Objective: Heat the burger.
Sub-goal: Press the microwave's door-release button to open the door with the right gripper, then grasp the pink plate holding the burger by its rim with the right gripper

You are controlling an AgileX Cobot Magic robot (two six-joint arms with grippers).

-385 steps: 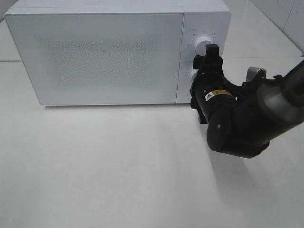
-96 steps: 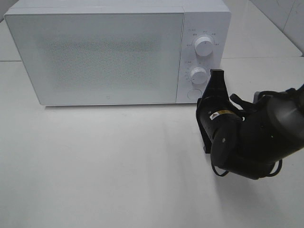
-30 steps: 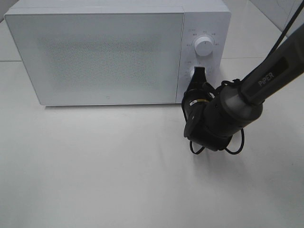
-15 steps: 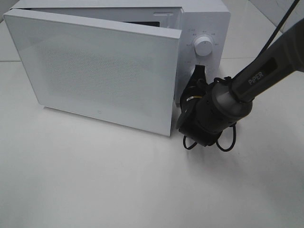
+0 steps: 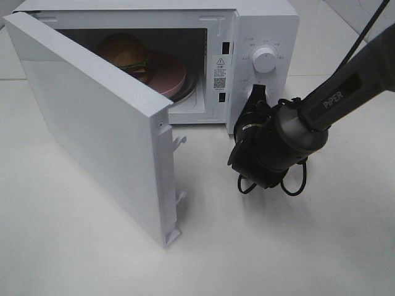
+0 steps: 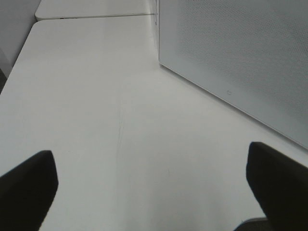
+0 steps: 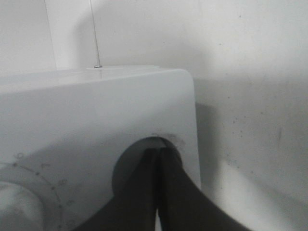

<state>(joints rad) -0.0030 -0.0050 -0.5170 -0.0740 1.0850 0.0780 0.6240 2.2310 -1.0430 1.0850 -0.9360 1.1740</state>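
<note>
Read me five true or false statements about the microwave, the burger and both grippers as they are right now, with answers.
1. The microwave door stands open. True.
2. The burger sits on the table in front of the microwave. False: it is inside the microwave.
3. The right gripper is shut, with its tips at the lower part of the control panel. True.
4. The left gripper grips the door's edge. False: it is open and holds nothing, over the table beside the door.
5. The right arm hides the upper knob. False: the knob is in plain view above the arm.
</note>
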